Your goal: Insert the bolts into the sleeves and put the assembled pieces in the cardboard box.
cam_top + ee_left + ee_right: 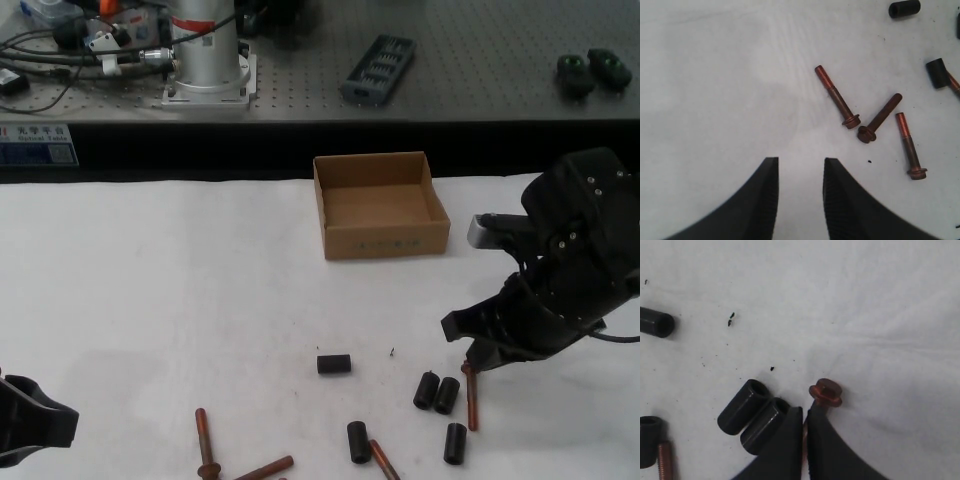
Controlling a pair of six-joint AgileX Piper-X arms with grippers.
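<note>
The open cardboard box [380, 205] stands at the back middle of the white cloth. My right gripper [805, 415] is shut on nothing, just above a copper bolt [826, 392]; this bolt [471, 400] lies on the cloth beside two black sleeves [743, 406] [765, 425] lying side by side. My left gripper [800, 165] stands open over bare cloth at the front left, holding nothing. Beyond it lie three loose bolts [837, 97] [880, 117] [911, 145]. Other sleeves [334, 364] [359, 441] [455, 443] lie scattered near the front.
A further bolt [383, 458] lies against a sleeve at the front. Behind the cloth is a perforated bench with a metal post [205, 50], cables and a black rack [378, 66]. The left half of the cloth [150, 300] is mostly bare.
</note>
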